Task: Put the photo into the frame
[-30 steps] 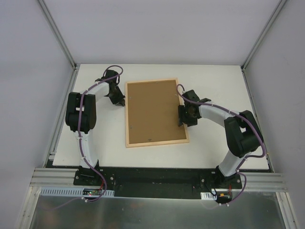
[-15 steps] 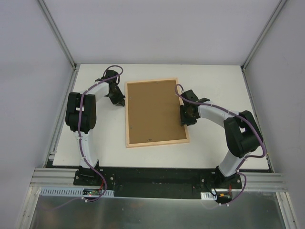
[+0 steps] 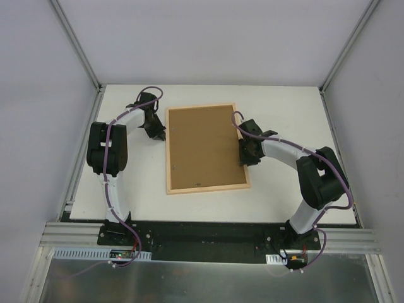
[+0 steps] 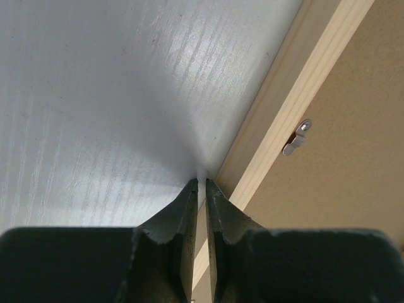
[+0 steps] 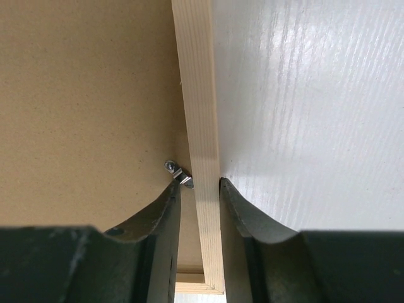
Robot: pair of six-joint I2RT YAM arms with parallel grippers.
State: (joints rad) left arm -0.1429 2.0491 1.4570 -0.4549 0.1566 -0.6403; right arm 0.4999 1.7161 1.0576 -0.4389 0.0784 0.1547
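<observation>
The frame (image 3: pixel 169 151) of light wood strips lies flat in the middle of the table, and a plain brown backing board (image 3: pixel 203 148) fills it. The photo is hidden. My right gripper (image 3: pixel 243 154) straddles the frame's right rail (image 5: pixel 199 95). One finger is on the rail's outer side and the other is against a small metal clip (image 5: pixel 180 173) on the board side, so it is shut on the frame (image 5: pixel 199 95). My left gripper (image 4: pixel 202 182) is shut and empty. Its tips touch the white table just outside the frame's left rail (image 4: pixel 297 95).
A second metal clip (image 4: pixel 297 137) sits on the backing board (image 4: pixel 353 158) near the left rail. White table (image 3: pixel 284 107) surrounds the frame. Grey walls and metal posts (image 3: pixel 76 44) enclose the table on three sides.
My right gripper's jaws have closed in on the frame's right rail and edged slightly inward. The left arm and the frame have not moved.
</observation>
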